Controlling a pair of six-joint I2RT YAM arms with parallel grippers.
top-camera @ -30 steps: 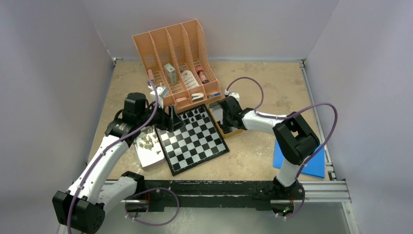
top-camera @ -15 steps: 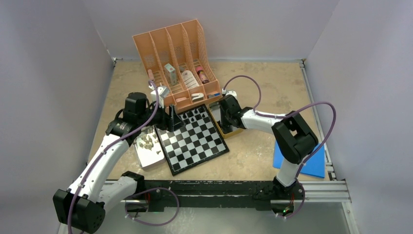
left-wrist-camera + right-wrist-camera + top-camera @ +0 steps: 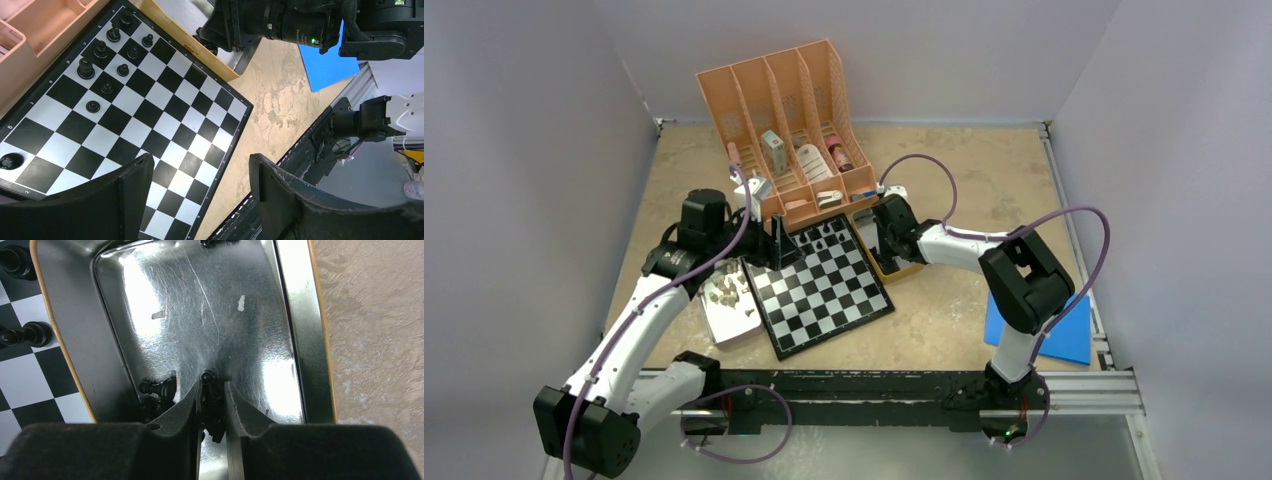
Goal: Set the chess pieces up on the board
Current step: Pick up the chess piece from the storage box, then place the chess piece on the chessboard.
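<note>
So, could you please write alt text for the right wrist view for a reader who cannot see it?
The right gripper is closed on a black chess piece over a scratched, shiny metal tray. A second black piece lies in the tray beside the fingers, and the chessboard shows at far left.

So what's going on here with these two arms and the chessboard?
The right gripper has its fingers closed on a black chess piece inside the metal tray beside the board. The left gripper hangs open and empty over the board. A few black pieces stand at the board's far end, and the pale pieces lie in a second tray on the left.
</note>
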